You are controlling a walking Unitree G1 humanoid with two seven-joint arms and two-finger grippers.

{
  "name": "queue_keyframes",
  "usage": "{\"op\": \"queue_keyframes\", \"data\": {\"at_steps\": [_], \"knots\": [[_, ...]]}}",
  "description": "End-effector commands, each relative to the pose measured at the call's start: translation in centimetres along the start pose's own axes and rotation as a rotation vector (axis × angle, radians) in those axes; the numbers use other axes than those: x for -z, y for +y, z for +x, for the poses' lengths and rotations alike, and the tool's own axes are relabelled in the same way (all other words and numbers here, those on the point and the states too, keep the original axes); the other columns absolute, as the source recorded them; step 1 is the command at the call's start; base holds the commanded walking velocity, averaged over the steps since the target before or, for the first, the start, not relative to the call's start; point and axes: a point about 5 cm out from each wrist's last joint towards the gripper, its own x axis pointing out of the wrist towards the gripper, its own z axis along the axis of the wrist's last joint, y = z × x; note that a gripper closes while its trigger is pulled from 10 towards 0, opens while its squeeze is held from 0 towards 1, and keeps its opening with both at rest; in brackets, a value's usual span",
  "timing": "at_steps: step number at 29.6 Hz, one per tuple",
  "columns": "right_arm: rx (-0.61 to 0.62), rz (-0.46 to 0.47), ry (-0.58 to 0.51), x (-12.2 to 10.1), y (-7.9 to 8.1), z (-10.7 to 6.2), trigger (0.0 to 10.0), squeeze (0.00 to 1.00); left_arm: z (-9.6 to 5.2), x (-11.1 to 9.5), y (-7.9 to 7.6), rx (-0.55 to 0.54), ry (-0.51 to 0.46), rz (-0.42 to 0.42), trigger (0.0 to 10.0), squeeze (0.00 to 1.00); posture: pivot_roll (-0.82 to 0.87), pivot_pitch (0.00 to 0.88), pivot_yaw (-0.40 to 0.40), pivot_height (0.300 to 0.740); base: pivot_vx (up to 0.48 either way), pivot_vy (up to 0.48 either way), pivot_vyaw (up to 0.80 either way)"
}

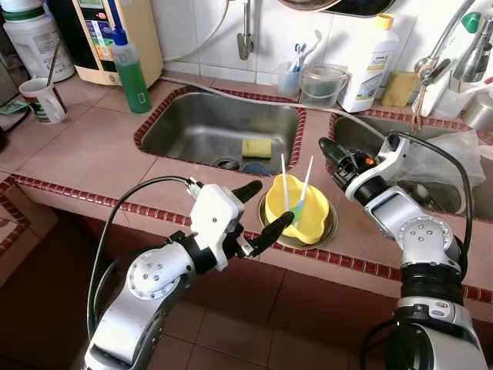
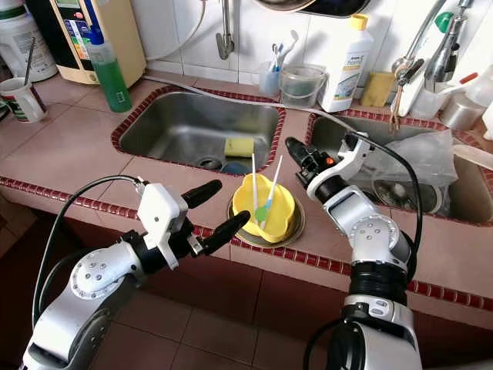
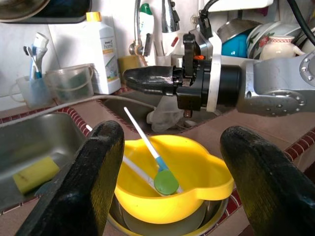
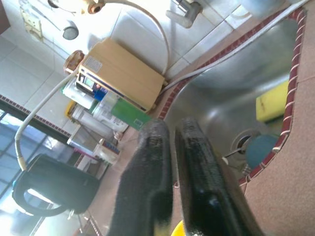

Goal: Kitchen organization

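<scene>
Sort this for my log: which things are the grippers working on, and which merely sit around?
In play: yellow bowl, two white spoons in it, left gripper open beside it, right gripper shut.
Lying about: sponge, green bottle, mug.

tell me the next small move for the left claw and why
Probably ease the left claw forward and close on the yellow bowl: it is open, with the bowl still ahead of and below its fingertips, not yet gripped. The right claw hovers shut beyond the bowl.
</scene>
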Motion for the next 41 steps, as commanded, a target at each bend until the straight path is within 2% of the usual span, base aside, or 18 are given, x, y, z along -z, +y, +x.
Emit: {"op": "queue_keyframes", "data": {"at_steps": [1,2,5,7,8,9,11,14,20,24,29,33,34,35,36,39,41], "knots": [[-0.026,-0.001,0.009,0.1,0.4,-0.1,10.0,1.00,0.1,-0.3,-0.1,0.002,-0.004,0.005,10.0,0.00,-0.07,0.068,-0.003,0.740,0.000,0.000,0.00],[-0.028,-0.001,0.012,0.2,0.4,-0.2,10.0,1.00,0.1,-0.3,-0.2,0.002,-0.004,0.005,10.0,0.00,-0.07,0.068,-0.003,0.740,0.000,0.000,0.00],[0.008,-0.096,0.007,0.1,0.6,-0.5,10.0,1.00,0.0,-0.2,-0.3,0.002,-0.004,0.002,10.0,0.00,-0.07,0.063,-0.010,0.740,0.000,0.000,0.00],[0.009,-0.101,0.003,0.1,0.7,-0.6,10.0,1.00,0.0,-0.2,-0.3,0.002,-0.003,0.002,10.0,0.00,-0.07,0.063,-0.010,0.740,0.000,0.000,0.00],[0.030,-0.150,-0.010,0.1,0.9,-0.9,10.0,1.00,0.0,-0.2,-0.4,0.002,-0.003,0.002,10.0,0.00,-0.06,0.059,-0.013,0.740,0.000,0.000,0.00],[0.030,-0.150,-0.010,0.1,0.9,-0.9,10.0,1.00,0.0,-0.2,-0.4,0.002,-0.003,0.002,10.0,0.00,-0.06,0.059,-0.013,0.740,0.000,0.000,0.00],[0.065,-0.266,-0.027,0.4,1.3,-1.4,10.0,1.00,-0.1,-0.2,-0.3,0.000,-0.002,0.003,10.0,0.00,-0.06,0.057,-0.012,0.740,0.000,0.000,0.00],[0.092,-0.353,-0.047,0.7,1.7,-2.0,10.0,1.00,-0.1,-0.2,-0.3,-0.001,-0.003,0.003,10.0,0.00,-0.06,0.052,-0.013,0.740,0.000,0.000,0.00],[0.113,-0.346,-0.072,1.4,2.1,-2.6,10.0,1.00,0.0,-0.2,-0.4,0.009,-0.003,-0.001,10.0,0.00,-0.07,0.047,-0.006,0.740,0.000,0.000,0.00],[0.118,-0.380,-0.096,1.4,2.3,-2.7,10.0,1.00,0.1,-0.2,-0.4,0.017,-0.003,0.000,10.0,0.00,-0.08,0.045,-0.001,0.740,0.000,0.000,0.00],[0.130,-0.399,-0.120,0.9,2.8,-2.1,10.0,1.00,0.3,-0.2,-0.3,0.021,-0.006,-0.003,10.0,0.00,-0.08,0.047,0.002,0.740,0.000,0.000,0.00],[0.181,-0.438,-0.126,0.6,2.9,-0.8,10.0,1.00,0.4,-0.2,-0.4,0.022,-0.006,-0.006,10.0,0.00,-0.08,0.048,0.000,0.740,0.000,0.000,0.00],[0.191,-0.427,-0.123,0.5,2.8,-0.6,10.0,0.74,0.4,-0.2,-0.4,0.022,-0.007,-0.005,10.0,0.00,-0.08,0.048,-0.001,0.740,0.000,0.000,0.00],[0.201,-0.409,-0.119,0.5,2.7,-0.4,10.0,0.03,0.4,-0.2,-0.4,0.021,-0.007,-0.005,10.0,0.00,-0.08,0.048,-0.002,0.740,0.000,0.000,0.00],[0.211,-0.388,-0.111,0.6,2.5,-0.2,10.0,0.00,0.4,-0.3,-0.3,0.020,-0.008,-0.005,10.0,0.00,-0.07,0.049,-0.004,0.740,0.000,0.000,0.00],[0.216,-0.349,-0.103,0.5,2.3,0.2,10.0,0.00,0.5,-0.3,-0.3,0.015,-0.010,-0.005,10.0,0.00,-0.07,0.051,-0.005,0.740,0.000,0.000,0.00],[0.223,-0.260,-0.092,0.3,1.8,0.8,10.0,0.00,0.5,-0.3,-0.2,0.008,-0.012,-0.005,10.0,0.00,-0.07,0.054,-0.009,0.740,0.000,0.000,0.00]]}}
